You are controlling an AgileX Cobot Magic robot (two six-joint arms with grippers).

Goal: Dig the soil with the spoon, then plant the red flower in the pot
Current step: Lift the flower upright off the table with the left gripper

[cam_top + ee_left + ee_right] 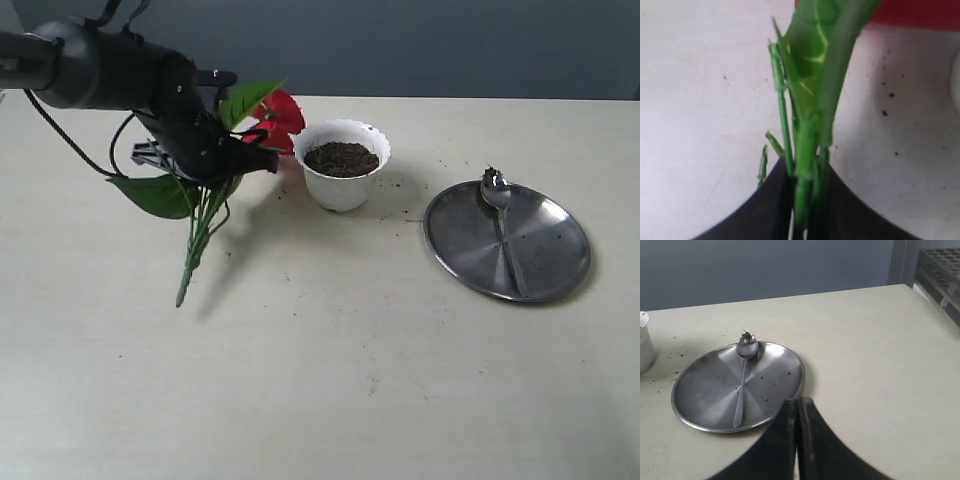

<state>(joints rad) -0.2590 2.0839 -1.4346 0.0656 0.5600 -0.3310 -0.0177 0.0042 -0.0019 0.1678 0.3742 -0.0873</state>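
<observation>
1. The left gripper (pixel 235 160) is clamped on the thin green stems of the artificial red flower (pixel 282 110), which has a glossy heart-shaped bloom and broad green leaves. The stem ends hang below the jaws and the bloom sits above them.
2. Only the left wrist view shows this grip close up: the left gripper (pixel 802 175) has black fingers (pixel 770 200) pressed onto the stem bundle, and a leaf of the red flower (pixel 815 65) rises past them.
3. Just beside this gripper, on the bloom side, the small white plastic pot with a scalloped rim (pixel 342 190) stands upright, filled with dark brown crumbly soil (pixel 341 158).
4. Well beyond the pot lies a round steel plate (pixel 550 250) — the small shiny silver spoon (pixel 503 225) rests in it, bowl at the rim and dirtied with crumbs.
5. The right gripper (pixel 797 407) appears only in its own wrist view, its fingers pressed together on nothing. The spoon (pixel 744 380) and plate (pixel 705 390) are just ahead of it.
6. A wide stretch of cream table (pixel 320 380) lies open around both grippers, dotted with crumbs. Its far edge runs behind the pot — a dark gridded rack (pixel 940 265) stands past the corner beyond the right gripper.
</observation>
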